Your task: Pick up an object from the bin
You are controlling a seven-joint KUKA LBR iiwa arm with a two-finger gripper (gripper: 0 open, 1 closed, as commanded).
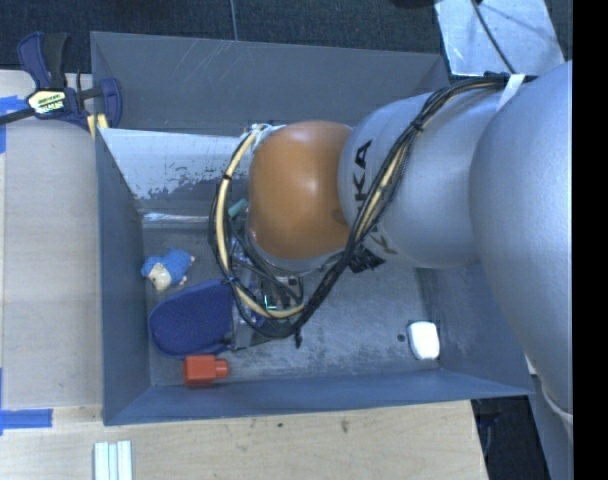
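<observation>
The end effector point(267, 306) hangs low in the left half of the bin point(119, 298), under the orange cover point(294, 188); I cannot tell how far open it is. A blue pouch point(189, 320) lies just beside it. A red block point(205, 369) hugs the view's lower wall and a blue-yellow toy point(166, 270) lies near the left wall. A white piece point(423, 340) lies well apart, with bare floor between.

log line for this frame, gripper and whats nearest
gripper: low in bin, left half | nearest: dark blue rounded thing, red block | grasp: unclear
</observation>
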